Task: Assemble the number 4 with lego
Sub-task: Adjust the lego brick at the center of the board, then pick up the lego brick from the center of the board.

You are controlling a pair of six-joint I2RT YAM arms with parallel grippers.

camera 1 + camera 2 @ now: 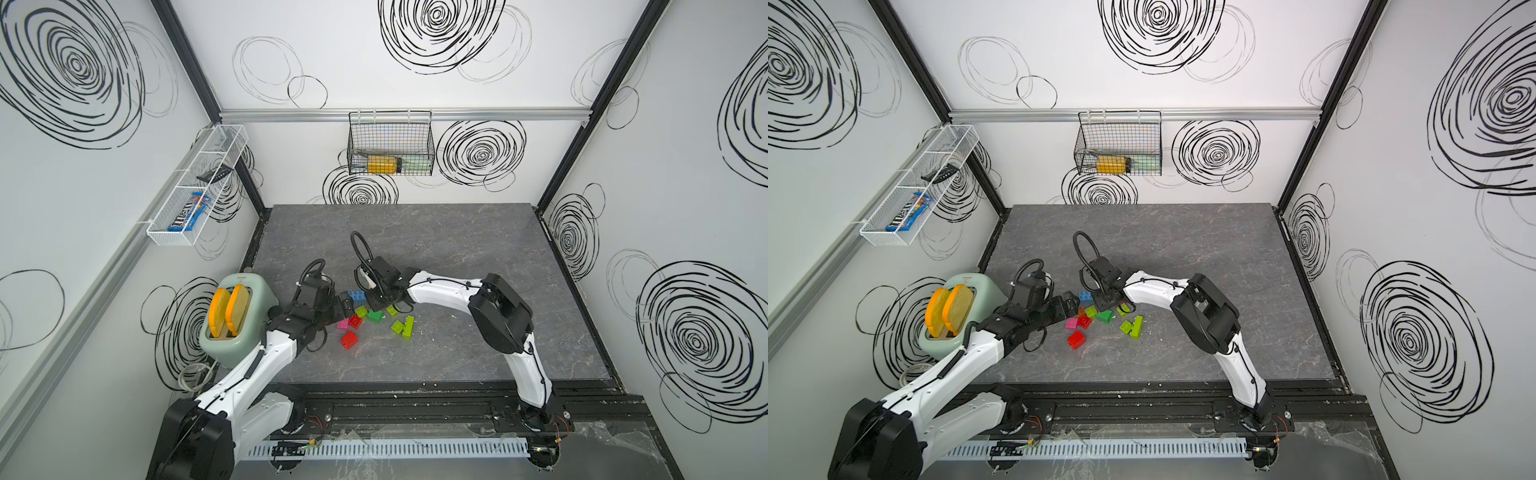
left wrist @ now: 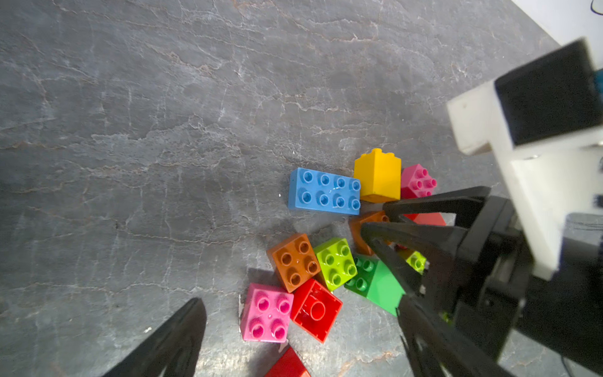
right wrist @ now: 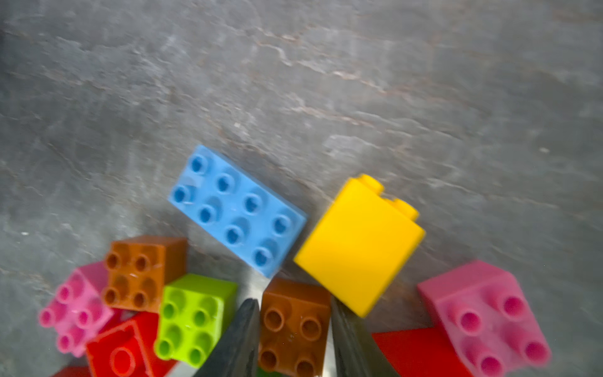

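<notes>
Seemingly straddled orange brick point(image 3: 293, 329) with right gripper point(image 3: 292, 305), jaws part-open, clamp unclear, to pull it from lego point(image 1: 365, 318) heaped left-centre on tabletop point(image 1: 457, 249); held left gripper point(image 1: 347, 306) wide open alongside, ready.

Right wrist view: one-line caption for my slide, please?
Right gripper straddling an orange brick, with the blue brick and yellow brick lying beyond it on the grey table.
</notes>
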